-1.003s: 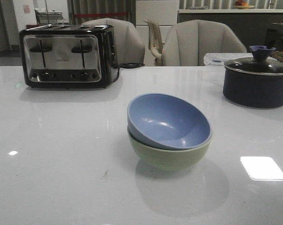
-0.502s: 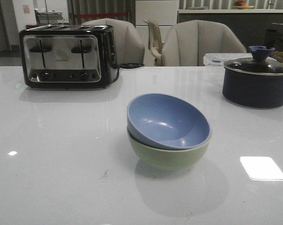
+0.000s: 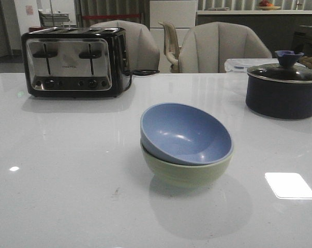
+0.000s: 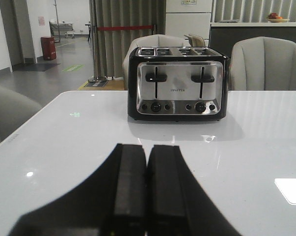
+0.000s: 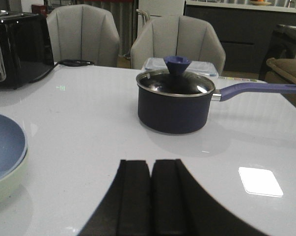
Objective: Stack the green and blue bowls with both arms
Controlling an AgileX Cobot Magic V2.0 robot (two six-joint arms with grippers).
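Note:
The blue bowl [image 3: 186, 133] sits tilted inside the green bowl [image 3: 187, 173] in the middle of the white table, in the front view. Both bowls also show at the edge of the right wrist view, blue [image 5: 4, 146] over green [image 5: 5, 189]. No arm or gripper shows in the front view. My left gripper [image 4: 147, 152] is shut and empty above bare table, facing the toaster. My right gripper [image 5: 151, 166] is shut and empty above the table, beside the bowls and facing the pot.
A black-and-steel toaster [image 3: 75, 62] stands at the back left, with its cord behind it. A dark navy lidded pot [image 3: 283, 89] with a long handle [image 5: 258, 89] stands at the back right. Grey chairs [image 3: 218, 46] line the far table edge.

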